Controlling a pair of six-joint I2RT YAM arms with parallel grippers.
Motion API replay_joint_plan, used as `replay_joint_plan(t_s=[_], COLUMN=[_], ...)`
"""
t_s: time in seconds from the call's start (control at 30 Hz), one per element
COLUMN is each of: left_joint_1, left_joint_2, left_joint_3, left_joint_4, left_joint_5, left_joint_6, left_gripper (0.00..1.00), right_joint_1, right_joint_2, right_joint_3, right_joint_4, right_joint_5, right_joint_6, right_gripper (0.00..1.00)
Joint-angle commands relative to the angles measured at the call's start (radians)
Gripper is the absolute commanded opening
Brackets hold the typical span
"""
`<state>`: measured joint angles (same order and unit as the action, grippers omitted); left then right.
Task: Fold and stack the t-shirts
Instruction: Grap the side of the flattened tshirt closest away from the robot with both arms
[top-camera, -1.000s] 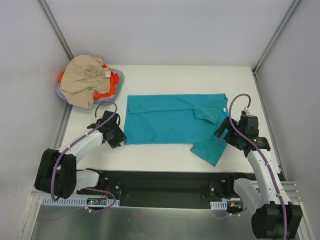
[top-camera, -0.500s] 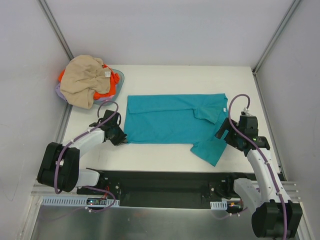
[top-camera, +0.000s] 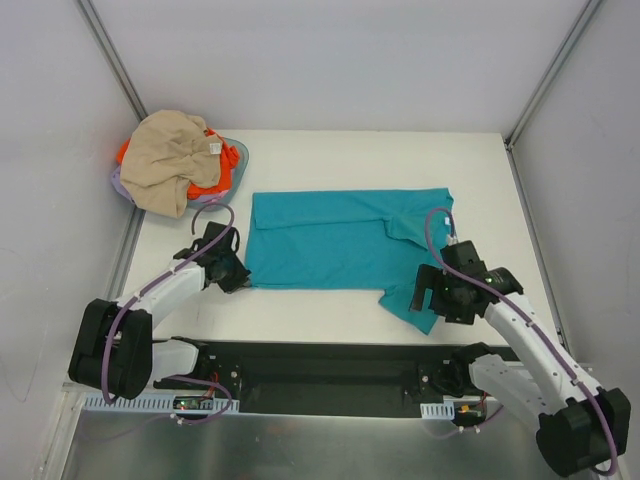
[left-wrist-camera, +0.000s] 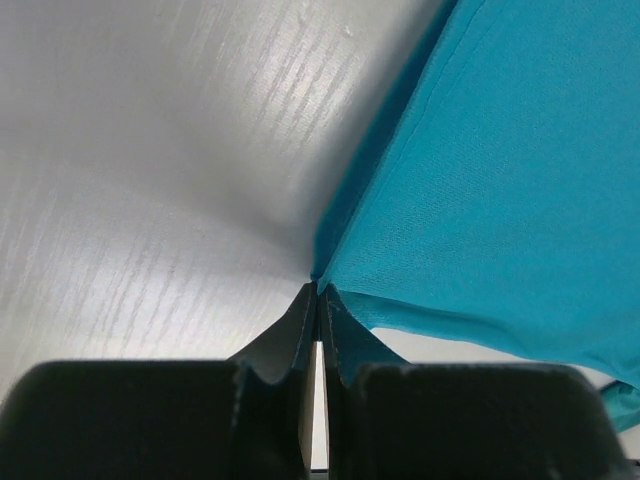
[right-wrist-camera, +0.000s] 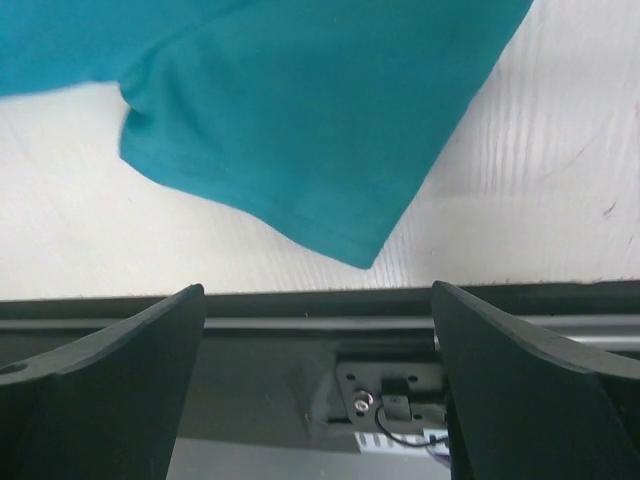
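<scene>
**1. Workpiece.** The teal-blue cloth t-shirt (top-camera: 340, 240) lies across the middle of the white table (top-camera: 330, 160), its far side and far sleeve already folded inward. Its hem points toward the left edge, its collar and sleeves toward the right edge. Its near short sleeve (right-wrist-camera: 330, 150) juts toward the front edge of the table. The beige cloth t-shirt (top-camera: 165, 160) and the bright orange cloth t-shirt (top-camera: 208, 186) lie heaped in the shallow lavender plastic basket (top-camera: 238, 158) at the far left corner.

**2. Claws.** The left claw (left-wrist-camera: 318, 300) is fully closed, its tips pinching the near left corner of the hem, low against the table. The right claw (top-camera: 424, 298) is spread wide and holds nothing. It hangs over the near sleeve, just inside the front edge.

**3. Step in hand (judged).** Securing the near edge at both ends, ready for the next lengthwise fold.

**4. Recommended practice.**
- Lower the right claw onto the sleeve so that one finger slides under the cloth. Close only once cloth sits between the fingers.
- Take the sleeve well in from its corner. A grip on the very tip is likely to slip.
- Keep the left pinch firm, as only a small bite of cloth shows between its tips.
- Lift both ends together and level, so the near edge rises as one straight line.
- Carry it toward the far edge without dragging the body of the shirt. Thin cloth bunches easily.
</scene>
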<state>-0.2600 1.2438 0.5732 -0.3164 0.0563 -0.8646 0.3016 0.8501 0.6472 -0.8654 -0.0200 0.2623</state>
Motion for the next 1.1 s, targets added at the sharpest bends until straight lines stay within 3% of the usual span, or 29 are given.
replay_joint_plan(t_s=[0.0, 0.13, 0.17, 0.23, 0.73, 0.93, 0.97, 1.07], left_joint_1=[0.004, 0.004, 0.004, 0.004, 0.004, 0.004, 0.004, 0.004], left_joint_2=[-0.035, -0.027, -0.023, -0.02, -0.006, -0.027, -0.032, -0.053], left_joint_3=[0.007, 0.013, 0.013, 0.019, 0.019, 0.005, 0.002, -0.012], left_joint_4=[-0.062, -0.067, -0.066, -0.066, -0.066, -0.067, -0.067, -0.081], left_joint_5=[-0.05, -0.05, -0.047, -0.036, -0.039, -0.029, -0.029, -0.024], left_joint_6=[0.036, 0.038, 0.036, 0.027, 0.03, 0.035, 0.041, 0.056], left_gripper=[0.0, 0.0, 0.0, 0.0, 0.0, 0.0, 0.0, 0.0], right_joint_1=[0.103, 0.119, 0.12, 0.128, 0.143, 0.148, 0.149, 0.157], right_joint_2=[0.061, 0.153, 0.171, 0.22, 0.414, 0.443, 0.435, 0.371], right_joint_3=[-0.007, -0.044, -0.047, -0.05, -0.034, -0.018, -0.02, -0.032], right_joint_4=[-0.08, 0.04, 0.083, 0.115, 0.132, 0.125, 0.12, 0.071], right_joint_5=[0.081, -0.024, -0.044, -0.083, 0.049, 0.051, 0.051, 0.04], right_joint_6=[0.101, 0.106, 0.104, 0.114, 0.1, 0.101, 0.103, 0.126], right_gripper=[0.97, 0.83, 0.74, 0.65, 0.42, 0.13, 0.01, 0.01])
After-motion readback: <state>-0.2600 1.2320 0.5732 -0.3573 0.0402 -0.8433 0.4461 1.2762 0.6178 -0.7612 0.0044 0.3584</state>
